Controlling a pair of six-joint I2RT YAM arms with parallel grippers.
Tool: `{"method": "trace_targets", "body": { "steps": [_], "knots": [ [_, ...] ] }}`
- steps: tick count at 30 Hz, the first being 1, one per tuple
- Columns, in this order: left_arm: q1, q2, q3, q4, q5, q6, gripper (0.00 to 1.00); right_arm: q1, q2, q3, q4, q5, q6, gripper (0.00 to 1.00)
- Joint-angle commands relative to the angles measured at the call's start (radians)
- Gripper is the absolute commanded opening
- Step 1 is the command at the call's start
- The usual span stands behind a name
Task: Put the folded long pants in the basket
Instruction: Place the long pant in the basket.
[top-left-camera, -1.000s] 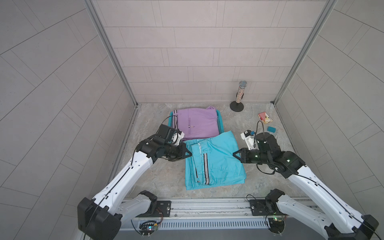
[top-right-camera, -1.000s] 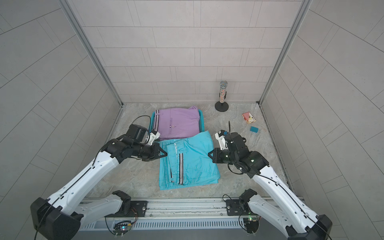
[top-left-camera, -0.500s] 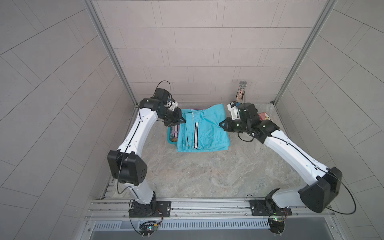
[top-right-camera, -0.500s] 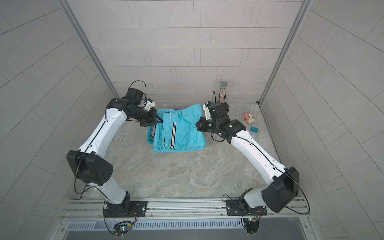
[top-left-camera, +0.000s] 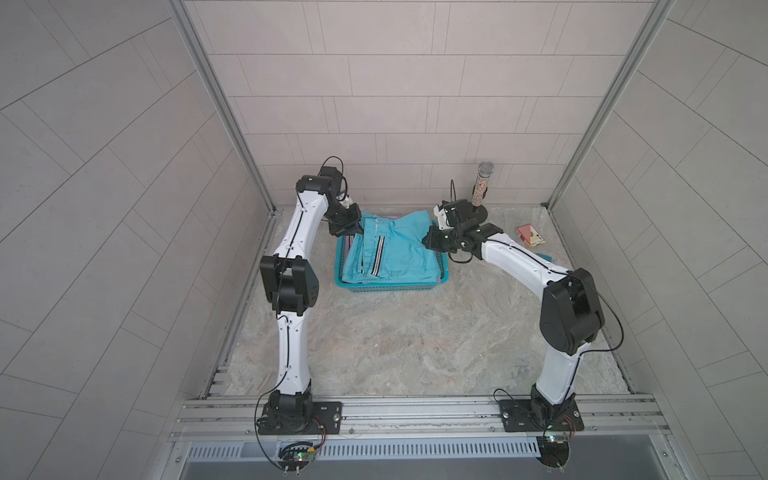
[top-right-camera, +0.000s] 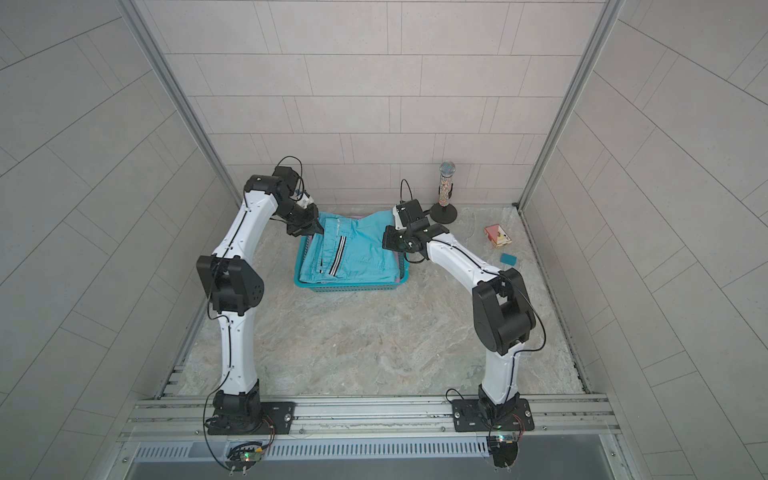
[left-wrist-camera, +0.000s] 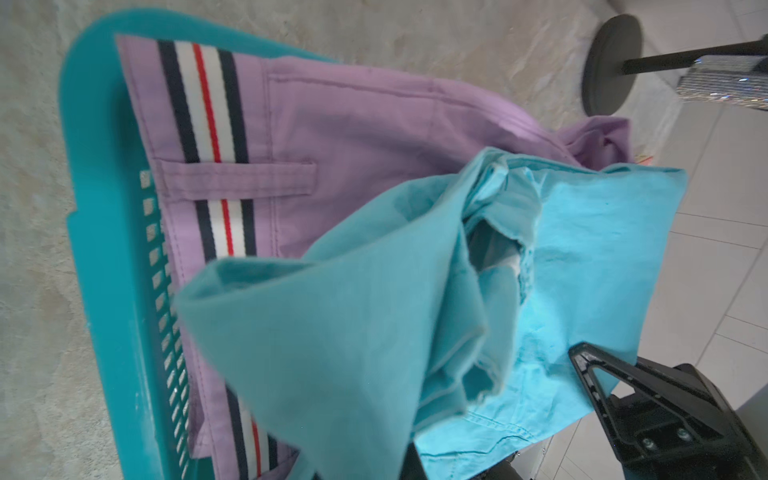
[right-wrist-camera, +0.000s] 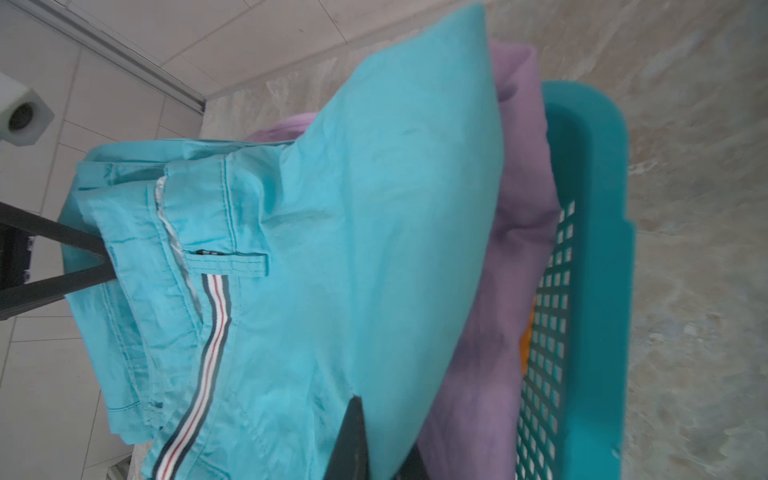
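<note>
1. Both white-and-black arms reach to the far end of the grey marbled table (top-left-camera: 395, 345). There a turquoise rectangular plastic basket (top-left-camera: 390, 287) (top-right-camera: 353, 286) with perforated mesh walls stands near the tiled back wall.
2. The left end effector (top-left-camera: 354, 228) (top-right-camera: 314, 227) is clamped tight on the waistband side of the folded turquoise long pants (top-left-camera: 395, 253) (top-right-camera: 357, 253). This is a cotton bundle with a black, white and red striped side band.
3. The right end effector (top-left-camera: 430, 241) (top-right-camera: 388, 243) is likewise closed hard, pinching the opposite edge of the same bundle.
4. Stretched between the two, the turquoise long pants hang over the basket. In both top views the far end is raised above the rim and the near end sags down inside the walls.
5. Beneath them a folded lilac long pants bundle (left-wrist-camera: 353, 124) (right-wrist-camera: 498, 332) lies inside the basket. In the left wrist view its striped band and belt loop sit just beside the mesh wall (left-wrist-camera: 104, 208).
6. In the right wrist view a sliver of orange cloth (right-wrist-camera: 527, 332) shows through the mesh (right-wrist-camera: 590, 208), below the lilac layer. How much of it there is cannot be told.
7. To the right of the basket a glittery microphone (top-left-camera: 482, 183) (top-right-camera: 446, 187) stands upright on a round black base by the back wall.
8. A small red-and-cream box (top-left-camera: 530, 236) (top-right-camera: 497, 235) and a small teal block (top-right-camera: 508, 258) lie on the table, well apart from the basket.
</note>
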Motion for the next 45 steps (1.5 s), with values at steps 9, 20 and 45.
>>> {"method": "trace_targets", "body": {
  "steps": [9,20,45],
  "knots": [
    [-0.001,-0.096,-0.241,0.057,-0.011,-0.013,0.22,-0.044,0.040,0.004,0.037,-0.021,-0.039,0.00],
    [-0.003,-0.415,-0.356,0.081,-0.154,-0.043,0.40,-0.015,-0.175,0.050,-0.139,-0.012,-0.073,0.34],
    [-0.069,-0.582,-1.028,0.630,0.044,-0.228,0.00,0.066,-0.243,-0.246,-0.123,-0.002,-0.010,0.24]
  ]
}}
